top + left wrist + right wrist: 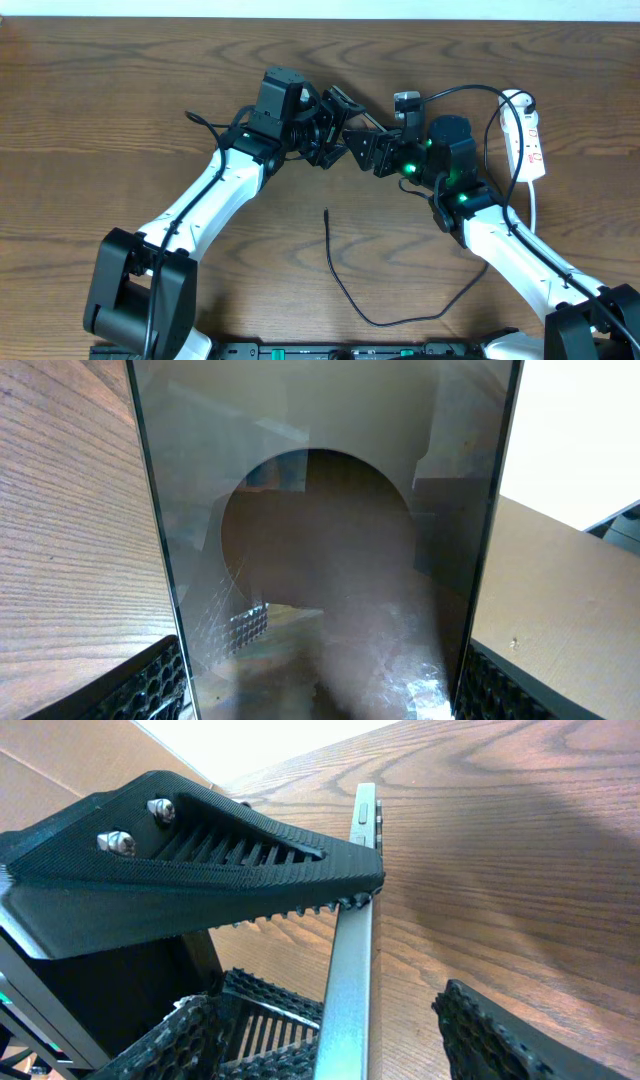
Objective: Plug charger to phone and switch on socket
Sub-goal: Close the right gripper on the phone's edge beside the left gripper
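My left gripper (318, 685) is clamped across a flat rectangular phone (320, 560) with a glossy, brownish face. Its ribbed black fingers (150, 685) press on the two long edges, and the slab fills that wrist view. My right gripper (410, 945) straddles the same phone's metal edge with its jaws partly apart. A finger (250, 870) of my left gripper touches the edge near the side buttons, while both right fingers stand clear of it.

From overhead I can hardly make out the phone between my two wrists. The long thin black charger cable (329, 240) lies loose on the brown wooden table (120, 90), nearer my bases, its plug end pointing towards the grippers and touching nothing. The small white power strip (527, 140) with red marks lies off to the right, well apart.
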Motion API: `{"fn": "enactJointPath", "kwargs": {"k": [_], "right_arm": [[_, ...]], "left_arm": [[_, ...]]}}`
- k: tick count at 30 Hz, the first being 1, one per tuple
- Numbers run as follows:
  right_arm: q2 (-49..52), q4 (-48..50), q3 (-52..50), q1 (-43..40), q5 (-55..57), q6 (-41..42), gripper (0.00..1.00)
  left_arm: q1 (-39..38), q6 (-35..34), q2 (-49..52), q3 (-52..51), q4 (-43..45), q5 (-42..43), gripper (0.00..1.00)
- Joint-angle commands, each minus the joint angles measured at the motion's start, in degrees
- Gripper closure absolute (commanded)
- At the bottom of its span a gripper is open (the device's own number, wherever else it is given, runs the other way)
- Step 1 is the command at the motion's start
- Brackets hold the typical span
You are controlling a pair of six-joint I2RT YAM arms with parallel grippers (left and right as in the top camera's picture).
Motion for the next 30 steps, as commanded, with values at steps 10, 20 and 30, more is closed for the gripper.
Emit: {"fn": "enactJointPath", "kwargs": {"k": [10,20,30], "right_arm": [[-0.02,-1.92,0.57,0.35,0.44,-0.63,0.47],[-0.02,-2.21,0.57,0.35,0.44,-0.63,0.53],[-0.02,-2.19,0.57,0.35,0.44,-0.61,0.62]], "left_arm": [[-0.09,-0.09,-1.75,1.16,0.66,1.07,0.93],[-0.09,-0.09,-1.75,1.16,0.66,1.05,0.93],[-0.09,-0.07,-1.75,1.16,0.66,1.05,0.93]]}}
